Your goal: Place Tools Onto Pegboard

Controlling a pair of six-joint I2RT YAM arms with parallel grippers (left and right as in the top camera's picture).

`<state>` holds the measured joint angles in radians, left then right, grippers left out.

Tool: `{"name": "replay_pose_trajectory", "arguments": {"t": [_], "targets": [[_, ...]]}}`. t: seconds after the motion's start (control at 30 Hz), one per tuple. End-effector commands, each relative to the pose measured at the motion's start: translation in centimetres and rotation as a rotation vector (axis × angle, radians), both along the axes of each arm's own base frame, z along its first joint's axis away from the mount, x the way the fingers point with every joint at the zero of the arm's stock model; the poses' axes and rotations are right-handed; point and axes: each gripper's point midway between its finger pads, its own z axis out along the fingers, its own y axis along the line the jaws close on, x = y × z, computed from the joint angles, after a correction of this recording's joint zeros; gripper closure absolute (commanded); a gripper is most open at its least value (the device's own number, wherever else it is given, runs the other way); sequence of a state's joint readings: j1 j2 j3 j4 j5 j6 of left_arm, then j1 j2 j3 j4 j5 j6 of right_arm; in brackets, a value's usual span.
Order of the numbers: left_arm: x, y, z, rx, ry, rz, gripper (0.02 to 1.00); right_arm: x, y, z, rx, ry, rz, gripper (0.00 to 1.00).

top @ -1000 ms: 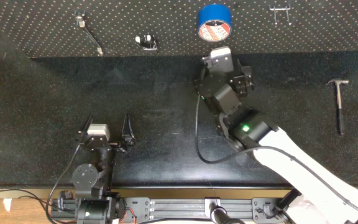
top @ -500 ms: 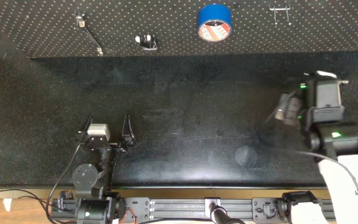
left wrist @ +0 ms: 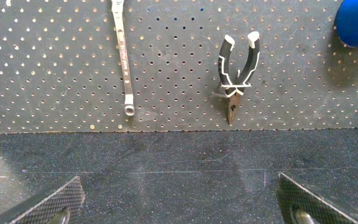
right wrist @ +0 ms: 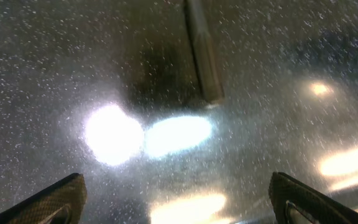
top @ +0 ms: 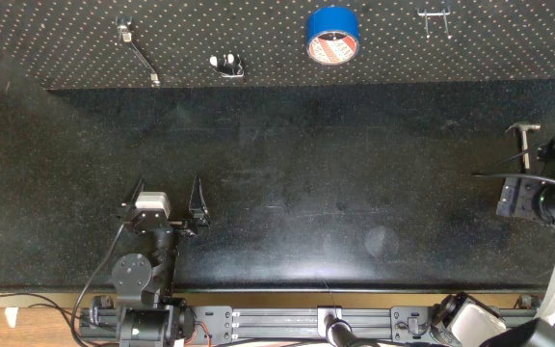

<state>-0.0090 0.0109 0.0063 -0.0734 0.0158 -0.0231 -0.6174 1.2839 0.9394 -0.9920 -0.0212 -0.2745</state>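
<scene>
the left gripper is sitting low over the black table near its own base, its fingers standing wide open and holding nothing. it is facing the pegboard, where a wrench, a pair of pliers and a roll of blue tape are hanging. the hammer is lying flat on the table at the far right, its head pointing toward the pegboard. the right gripper is hovering by the handle's end, fingers spread wide and gripping nothing, the handle's tip lying just ahead of them.
</scene>
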Motion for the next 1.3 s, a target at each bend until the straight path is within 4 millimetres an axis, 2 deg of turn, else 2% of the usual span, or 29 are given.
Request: {"name": "replay_pose_trajectory", "arguments": {"t": [0.03, 0.27, 0.47, 0.67, 0.83, 1.07, 1.3], "targets": [[0.0, 0.2, -0.1, -0.002, 0.002, 0.009, 0.023, 1.4, -0.1, -0.6, 0.03, -0.054, 0.138, 0.042], [0.0, 0.2, -0.1, -0.002, 0.002, 0.009, 0.023, 3.4, -1.8, -3.8, 0.022, -0.029, 0.209, 0.04], [0.0, 0.2, -0.1, -0.002, 0.002, 0.009, 0.023, 3.1, -3.4, -6.3, -0.013, 0.062, 0.222, 0.042], [0.0, 0.2, -0.1, -0.002, 0.002, 0.009, 0.023, 2.8, -4.7, -6.5, -0.041, 0.091, 0.203, 0.042], [0.0, 0.2, -0.1, -0.002, 0.002, 0.009, 0.023, 2.9, -4.6, -7.0, -0.029, 0.095, 0.214, 0.04], [0.0, 0.2, -0.1, -0.002, 0.002, 0.009, 0.023, 3.9, -3.0, -7.4, 0.048, 0.038, 0.285, 0.04], [0.0, 0.2, -0.1, -0.002, 0.002, 0.009, 0.023, 4.4, -3.4, -7.6, 0.037, 0.023, 0.286, 0.04]]}}
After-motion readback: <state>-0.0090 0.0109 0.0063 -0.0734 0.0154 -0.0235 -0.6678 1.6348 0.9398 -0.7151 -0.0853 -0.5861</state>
